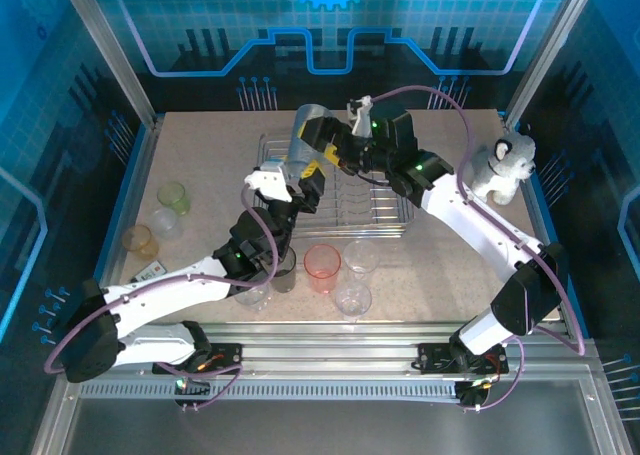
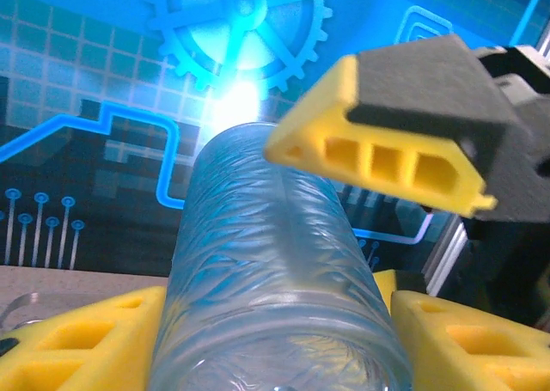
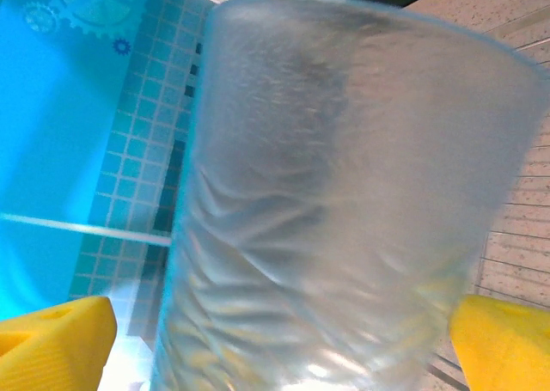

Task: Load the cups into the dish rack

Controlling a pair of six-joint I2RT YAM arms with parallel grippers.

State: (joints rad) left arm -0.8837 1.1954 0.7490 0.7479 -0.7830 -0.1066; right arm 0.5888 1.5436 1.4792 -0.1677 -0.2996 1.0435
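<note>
Reference: clock directions are read in the top view, with 12 o'clock at the far edge of the beige speckled worktop (image 1: 430, 265).
Near row: a red-pink translucent plastic tumbler (image 1: 322, 265) stands upright at 6 o'clock from the worktop centre.
Near row, neighbours: one clear plastic tumbler (image 1: 360, 258) is just beside it at its 3 o'clock and a second clear plastic tumbler (image 1: 352, 298) at its 5 o'clock. A smoky dark plastic tumbler (image 1: 283, 273) stands at its 9 o'clock, against the left arm.
Side group: at 9 o'clock a yellowish plastic tumbler (image 1: 140, 241), a small clear tumbler (image 1: 167, 223) and a pale green plastic tumbler (image 1: 174, 197) stand close together, well apart from the rack.
Dish rack: the rectangular silver wire dish rack (image 1: 380, 210) lies just past centre toward 12 o'clock.
Left hand (image 2: 275, 339): partly closed, with the yellow fingers (image 2: 77, 344) pressed on both sides of a rippled translucent plastic tumbler (image 1: 307, 133).
Held tumbler: raised off the worktop over the rack's 10 o'clock part.
Right hand (image 3: 277, 339): jaws spread wide around the same tumbler. One finger stands apart from its wall, so nothing is gripped.
Far item: a grey-and-white plush dog (image 1: 503, 165) sits at 2 o'clock.
</note>
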